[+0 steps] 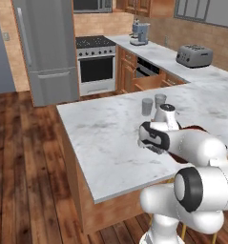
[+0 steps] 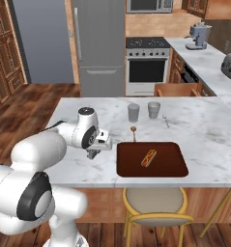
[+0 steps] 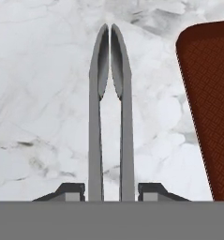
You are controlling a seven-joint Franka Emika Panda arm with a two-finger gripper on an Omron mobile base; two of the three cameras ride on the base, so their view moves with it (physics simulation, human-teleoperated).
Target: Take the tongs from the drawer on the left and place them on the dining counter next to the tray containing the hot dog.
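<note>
The right base view lays out the dining counter (image 2: 204, 135) most fully: the dark-brown tray (image 2: 170, 166) sits at the lower centre of the frame near the counter's front edge, with the hot dog (image 2: 149, 157) lying on it toward its left half. Above the tray stand two grey cups (image 2: 133, 112), side by side, and a small brown-tipped utensil (image 2: 133, 132) lies between them and the tray. In the left base view the arm covers most of the tray; only a dark-red sliver (image 1: 197, 128) shows at centre right, while the cups (image 1: 147, 106) stand just above the wrist. That view also shows, in the upper middle, an open drawer (image 1: 146, 84) in the far cabinets, a toaster (image 1: 194, 55) and a coffee machine (image 1: 140, 33) on the back counter.

The hand view gives what the base views hide: the grey tongs (image 3: 110, 112) rise up the middle of the frame over white marble, tips nearly together, with the tray's corner (image 3: 209, 93) at the right edge, apart from them. The gripper (image 3: 110, 190) is clamped on the tongs, a finger (image 3: 70, 190) pressing each arm at the bottom of the frame. In the right base view the gripper (image 2: 95, 153) hangs over the counter, just left of the tray.
</note>
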